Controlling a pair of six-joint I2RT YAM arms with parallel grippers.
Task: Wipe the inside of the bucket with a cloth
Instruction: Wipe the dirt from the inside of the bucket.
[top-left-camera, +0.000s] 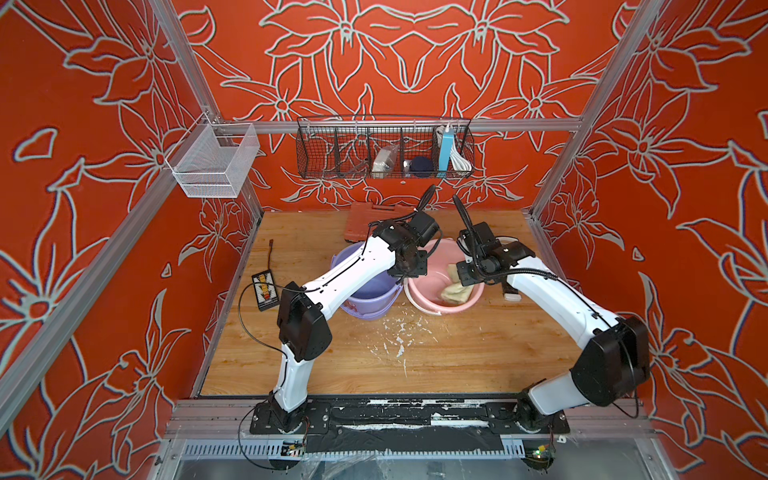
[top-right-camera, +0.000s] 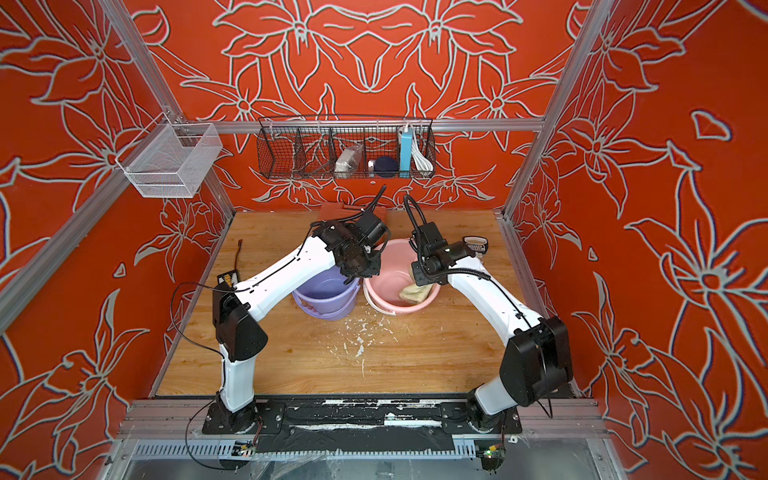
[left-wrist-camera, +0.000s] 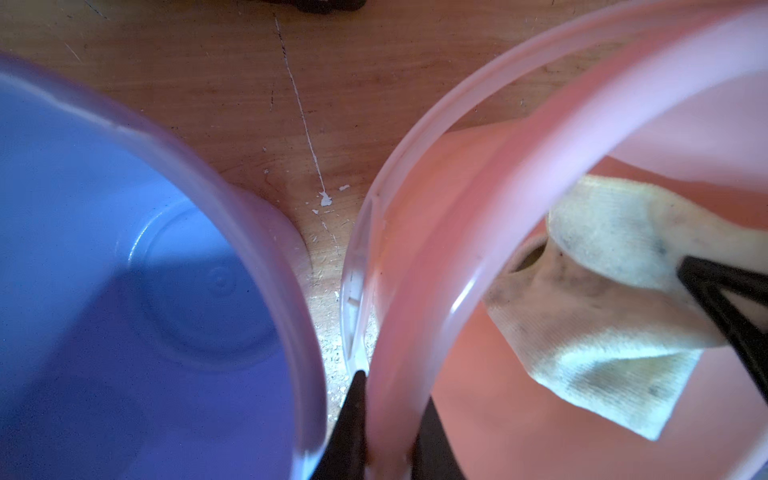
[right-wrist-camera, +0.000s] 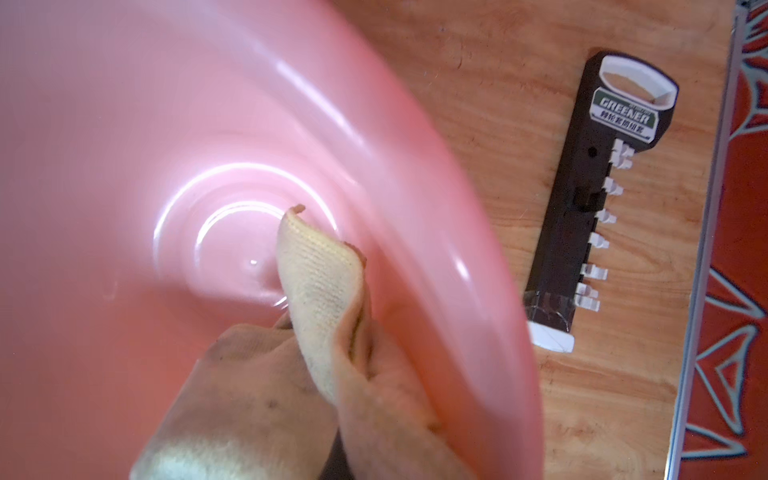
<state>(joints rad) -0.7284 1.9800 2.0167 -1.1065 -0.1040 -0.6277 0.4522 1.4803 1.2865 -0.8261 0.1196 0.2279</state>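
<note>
Cloth (top-left-camera: 455, 293) in pink bucket (top-left-camera: 436, 309) (purple bucket (top-left-camera: 370, 297) beside), right pincer (left-wrist-camera: 706, 282) gripping it, left pincer (left-wrist-camera: 390, 415) clamping rim

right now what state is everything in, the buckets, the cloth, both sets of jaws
pink bucket: open side up on the table, rim clamped
purple bucket: upright, empty, not held
cloth: bunched, stained, held inside the pink bucket
left gripper: jaws shut on the pink bucket's rim
right gripper: jaws shut on the cloth
black tool holder: lying flat on the table

"GREENER" on black tool rack (right-wrist-camera: 570, 232)
</note>
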